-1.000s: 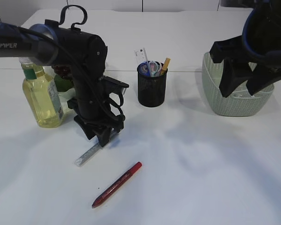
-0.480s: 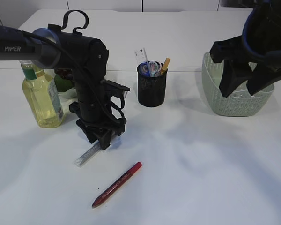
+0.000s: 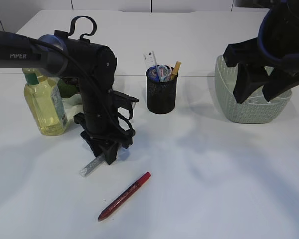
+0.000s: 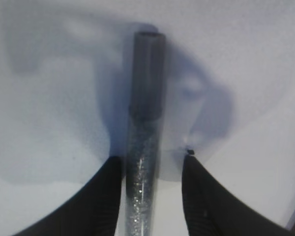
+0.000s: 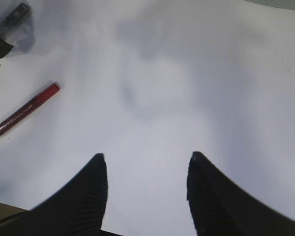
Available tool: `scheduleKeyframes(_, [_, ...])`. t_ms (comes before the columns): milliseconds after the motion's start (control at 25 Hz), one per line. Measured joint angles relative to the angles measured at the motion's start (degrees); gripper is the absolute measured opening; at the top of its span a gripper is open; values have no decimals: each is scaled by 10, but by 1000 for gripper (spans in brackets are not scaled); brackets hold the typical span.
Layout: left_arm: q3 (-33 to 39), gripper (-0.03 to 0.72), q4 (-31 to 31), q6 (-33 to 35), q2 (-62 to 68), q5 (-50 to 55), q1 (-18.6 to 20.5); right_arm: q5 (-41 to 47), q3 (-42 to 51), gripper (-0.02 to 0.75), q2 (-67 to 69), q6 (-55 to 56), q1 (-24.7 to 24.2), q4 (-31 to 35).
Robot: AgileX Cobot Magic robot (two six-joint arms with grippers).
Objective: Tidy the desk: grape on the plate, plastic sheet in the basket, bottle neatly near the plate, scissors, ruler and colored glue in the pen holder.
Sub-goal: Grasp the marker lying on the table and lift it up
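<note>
A white table (image 3: 229, 169) fills the scene, with pale wall panels behind its far edge. At the right rear stands a light green woven basket (image 3: 229, 107), and the right gripper (image 5: 146, 189) hangs above bare tabletop with its 2 fingers spread, grasping nothing. At the left rear a bottle (image 3: 44, 102) of yellow liquid stands upright. A black mesh pen holder (image 3: 161, 93) sits mid-table, a ruler (image 3: 149, 58) poking up from it. The left gripper (image 3: 107, 152) is down at the surface, its fingers either side of a silver glitter glue tube (image 4: 143, 162) lying flat; contact is unclear. The tube's long axis runs diagonally, dark cap toward the far right. A red glue pen (image 3: 124, 196) lies nearer, on the same diagonal
</note>
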Motion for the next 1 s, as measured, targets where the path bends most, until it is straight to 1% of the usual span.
scheduleKeyframes(240, [0, 286, 0, 0, 1, 1, 0, 0, 0, 421, 0, 0, 0, 0])
scheduleKeyframes(320, [0, 247, 0, 0, 1, 1, 0, 0, 0, 421, 0, 0, 0, 0])
scheduleKeyframes(440, [0, 140, 0, 0, 2, 2, 0, 0, 0, 421, 0, 0, 0, 0])
scheduleKeyframes(560, [-1, 76, -1, 0, 2, 2, 0, 0, 0, 421, 0, 0, 0, 0])
scheduleKeyframes(640, [-1, 65, -8, 0, 2, 2, 0, 0, 0, 421, 0, 0, 0, 0])
scheduleKeyframes(920, [0, 62, -29, 0, 2, 1, 0, 0, 0, 421, 0, 0, 0, 0])
scheduleKeyframes(1000, [13, 62, -36, 0, -3, -6, 0, 0, 0, 421, 0, 0, 0, 0])
